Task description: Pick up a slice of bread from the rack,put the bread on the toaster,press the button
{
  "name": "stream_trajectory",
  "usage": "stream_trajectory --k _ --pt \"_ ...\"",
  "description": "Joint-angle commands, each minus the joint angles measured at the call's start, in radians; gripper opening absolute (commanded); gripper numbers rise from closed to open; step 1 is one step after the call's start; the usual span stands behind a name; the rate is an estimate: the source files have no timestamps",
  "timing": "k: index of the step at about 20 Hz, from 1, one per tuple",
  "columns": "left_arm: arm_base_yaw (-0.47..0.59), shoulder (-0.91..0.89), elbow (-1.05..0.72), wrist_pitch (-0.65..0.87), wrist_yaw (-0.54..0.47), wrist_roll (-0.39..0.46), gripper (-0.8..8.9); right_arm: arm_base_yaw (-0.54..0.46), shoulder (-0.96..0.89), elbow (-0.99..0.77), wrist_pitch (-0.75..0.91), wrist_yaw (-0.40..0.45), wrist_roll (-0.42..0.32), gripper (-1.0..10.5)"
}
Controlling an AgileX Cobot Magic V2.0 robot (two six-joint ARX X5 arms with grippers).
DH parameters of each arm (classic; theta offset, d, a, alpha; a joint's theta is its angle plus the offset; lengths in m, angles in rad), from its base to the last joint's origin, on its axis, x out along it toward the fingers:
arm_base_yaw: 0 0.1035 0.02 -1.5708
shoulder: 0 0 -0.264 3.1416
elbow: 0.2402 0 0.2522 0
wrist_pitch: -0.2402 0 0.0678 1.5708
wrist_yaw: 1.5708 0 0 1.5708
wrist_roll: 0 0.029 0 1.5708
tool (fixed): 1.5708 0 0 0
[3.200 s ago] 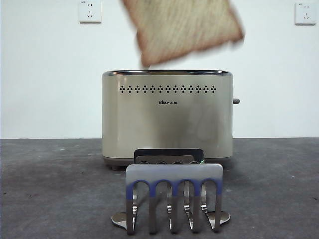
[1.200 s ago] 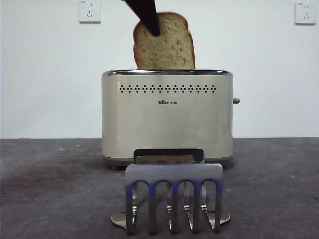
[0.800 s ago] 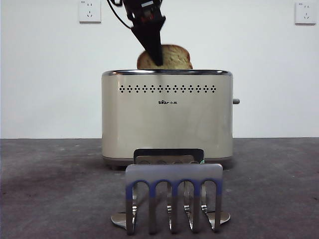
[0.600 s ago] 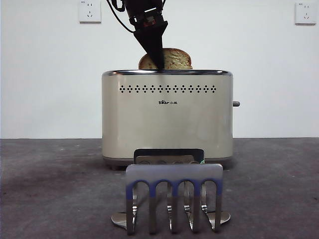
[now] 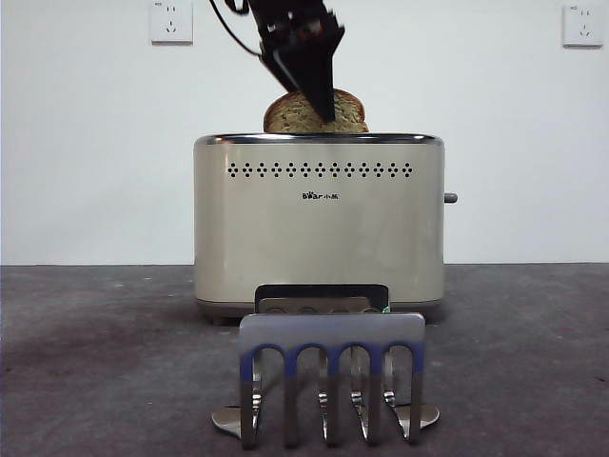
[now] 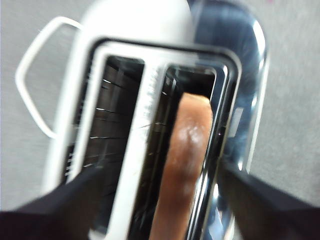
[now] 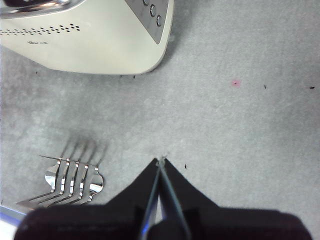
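Left gripper (image 5: 326, 107) sits above the toaster (image 5: 319, 224), jaws spread wide, nothing pinched. The bread (image 6: 182, 165) stands between the jaws in one slot, clear of both; its domed top (image 5: 300, 112) pokes above the chrome rim directly beneath the gripper. Other slot holds nothing. Button (image 5: 450, 198) sticks out of the narrow end, off to the side and below the gripper. Right gripper (image 7: 161, 167) hovers over the table, jaws pressed together, rack (image 7: 70, 182) off to one side.
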Motion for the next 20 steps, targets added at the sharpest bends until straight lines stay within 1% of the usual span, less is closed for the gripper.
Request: stream_trajectory --k 1,2,4,5,6,7,8,9,10,11,12,13,14,15,16,18,20 --pt "-0.009 -0.09 0.0 0.005 -0.004 -0.045 4.49 0.001 0.002 0.001 0.007 -0.003 -0.008 0.0" --pt "-0.013 -0.13 0.0 0.002 -0.003 -0.091 4.48 0.001 0.003 0.001 0.023 -0.003 -0.002 0.0" --pt "-0.028 -0.198 0.0 -0.013 -0.001 -0.224 4.36 0.001 0.004 0.001 0.089 -0.005 0.053 0.0" --pt "-0.036 -0.226 0.0 -0.028 -0.001 -0.274 4.34 0.001 0.004 0.001 0.129 -0.012 0.076 0.0" --pt "-0.045 -0.263 0.0 -0.054 -0.001 -0.317 3.93 0.001 0.008 0.001 0.182 -0.041 0.103 0.0" --pt "-0.05 -0.289 0.0 -0.075 -0.001 -0.344 3.09 0.001 0.013 0.001 0.23 -0.077 0.132 0.0" --pt "-0.053 -0.321 0.0 -0.102 0.0 -0.377 2.03 0.0 0.029 0.001 0.294 -0.126 0.173 0.0" --pt "-0.054 -0.344 0.0 -0.123 0.0 -0.4 1.33 0.0 0.046 0.001 0.347 -0.163 0.206 0.0" --pt "-0.054 -0.368 0.0 -0.134 0.0 -0.435 0.79 0.0 0.074 0.001 0.41 -0.21 0.246 0.0" --pt "-0.054 -0.39 0.0 -0.134 0.001 -0.477 0.57 0.0 0.103 0.001 0.463 -0.251 0.28 0.0" --pt "-0.054 -0.414 0.0 -0.134 0.006 -0.521 0.53 0.0 0.145 0.002 0.531 -0.304 0.323 0.0" --pt "-0.054 -0.43 0.0 -0.134 0.007 -0.544 0.53 0.0 0.183 0.006 0.585 -0.345 0.356 0.0" --pt "-0.054 -0.447 0.0 -0.135 0.007 -0.574 0.24 -0.001 0.235 0.021 0.639 -0.381 0.397 0.0" --pt "-0.054 -0.46 -0.001 -0.137 0.007 -0.593 -0.11 -0.001 0.282 0.043 0.671 -0.402 0.419 0.0" --pt "-0.055 -0.476 -0.005 -0.138 0.012 -0.612 -0.08 -0.001 0.34 0.08 0.693 -0.424 0.429 0.0" --pt "-0.06 -0.513 -0.034 -0.14 0.079 -0.625 -0.08 -0.001 0.444 0.171 0.686 -0.452 0.431 0.0" --pt "-0.074 -0.546 -0.079 -0.14 0.105 -0.637 -0.08 -0.001 0.507 0.23 0.684 -0.468 0.431 0.0"
